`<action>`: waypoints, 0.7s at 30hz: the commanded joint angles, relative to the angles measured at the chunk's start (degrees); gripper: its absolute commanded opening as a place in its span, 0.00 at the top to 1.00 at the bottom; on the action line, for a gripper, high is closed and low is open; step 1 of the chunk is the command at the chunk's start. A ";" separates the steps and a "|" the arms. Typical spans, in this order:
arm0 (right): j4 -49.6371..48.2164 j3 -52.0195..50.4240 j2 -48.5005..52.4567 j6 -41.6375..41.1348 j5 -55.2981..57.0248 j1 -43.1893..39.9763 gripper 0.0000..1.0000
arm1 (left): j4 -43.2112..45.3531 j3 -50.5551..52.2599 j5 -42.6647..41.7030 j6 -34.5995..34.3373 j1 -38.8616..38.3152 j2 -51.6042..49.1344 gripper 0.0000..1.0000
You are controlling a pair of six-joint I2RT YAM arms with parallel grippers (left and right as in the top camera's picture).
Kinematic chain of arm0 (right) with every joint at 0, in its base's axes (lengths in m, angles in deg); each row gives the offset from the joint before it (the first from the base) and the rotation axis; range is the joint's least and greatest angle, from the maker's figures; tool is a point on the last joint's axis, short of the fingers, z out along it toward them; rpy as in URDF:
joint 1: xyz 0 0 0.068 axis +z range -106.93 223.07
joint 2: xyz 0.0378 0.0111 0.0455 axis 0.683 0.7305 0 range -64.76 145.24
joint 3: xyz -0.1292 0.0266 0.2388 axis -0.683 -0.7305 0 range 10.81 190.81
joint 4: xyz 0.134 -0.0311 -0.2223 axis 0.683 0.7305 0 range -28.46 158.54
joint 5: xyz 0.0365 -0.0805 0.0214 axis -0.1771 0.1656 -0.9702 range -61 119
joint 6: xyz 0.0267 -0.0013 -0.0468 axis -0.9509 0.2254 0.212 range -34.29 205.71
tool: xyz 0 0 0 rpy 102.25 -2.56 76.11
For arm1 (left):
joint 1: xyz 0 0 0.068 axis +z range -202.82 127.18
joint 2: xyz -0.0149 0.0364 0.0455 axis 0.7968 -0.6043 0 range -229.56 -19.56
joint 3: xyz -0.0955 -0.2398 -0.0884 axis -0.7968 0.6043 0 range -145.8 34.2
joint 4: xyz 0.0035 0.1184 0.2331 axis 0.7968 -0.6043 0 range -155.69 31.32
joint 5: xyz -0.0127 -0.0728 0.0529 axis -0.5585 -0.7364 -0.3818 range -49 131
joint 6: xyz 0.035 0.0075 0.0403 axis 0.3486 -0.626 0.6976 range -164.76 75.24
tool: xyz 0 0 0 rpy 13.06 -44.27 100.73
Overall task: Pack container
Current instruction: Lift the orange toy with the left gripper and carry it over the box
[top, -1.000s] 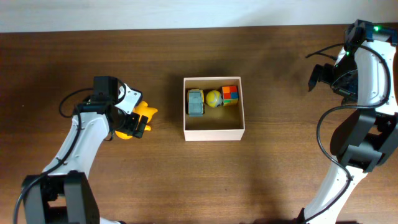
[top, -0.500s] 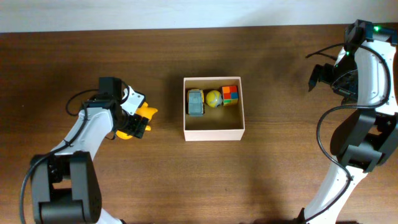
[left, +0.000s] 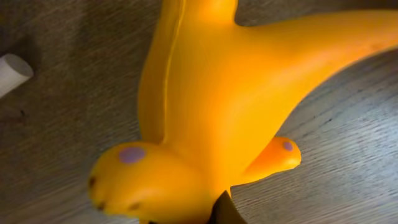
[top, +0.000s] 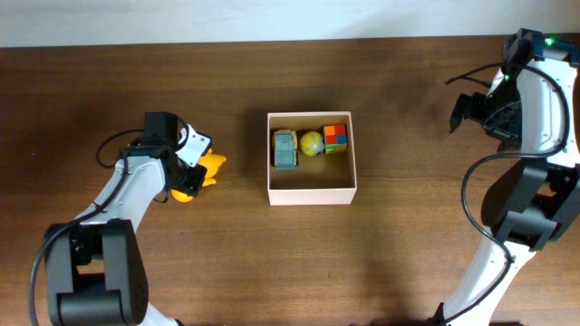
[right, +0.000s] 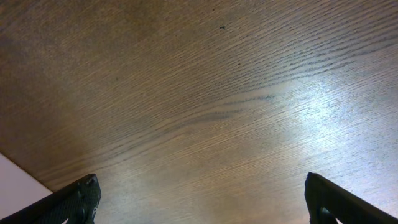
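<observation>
Plainly, the glossy orange-yellow rubbery animal toy (left: 211, 118) is the piece to be packed; it lies on the dark brown wooden table (top: 399, 263), left of the container and apart from it. Its skin is smooth and rounded, so I judge it light, somewhat soft and apt to slip; the thick middle of the body looks the best place to pinch, not the tapering limbs, which would squirm out. The left gripper (top: 188, 176) sits right over the toy; only one dark fingertip (left: 221, 213) shows at the near edge of the wrist view, against the toy, but the jaws have closed. The right gripper (top: 464, 110) hangs at the far right, well apart from everything; its fingertips (right: 84, 194) stand spread wide with nothing between them.

The square shallow white-walled box with a tan cardboard floor (top: 313, 179) rests mid-table; its thin walls suggest it would slide if knocked, so a drop from above seems wiser. Along its far side lie a small grey toy car (top: 285, 148) at the left, a yellow ball (top: 312, 143) in the middle, and a multicoloured cube (top: 335, 138) at the right; the near half is bare.
</observation>
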 commanded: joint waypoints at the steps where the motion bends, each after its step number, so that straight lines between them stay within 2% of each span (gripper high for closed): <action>1: -0.13 0.24 -0.61 0.35 -0.09 0.28 0.01 | 0.13 -2.10 -0.11 -4.70 -0.02 -0.74 0.98; 4: -0.13 0.24 -0.63 0.35 -0.09 0.28 0.01 | -0.92 -4.11 -0.50 -6.88 -0.02 -0.66 0.98; 13: -0.13 0.24 -0.63 0.35 -0.09 0.28 0.02 | -10.03 -16.79 -4.68 -6.78 -0.31 -0.61 0.98; 21: -0.13 0.24 -0.61 0.35 -0.09 0.28 0.01 | -20.61 -31.10 -5.66 -4.20 -5.64 -0.59 0.98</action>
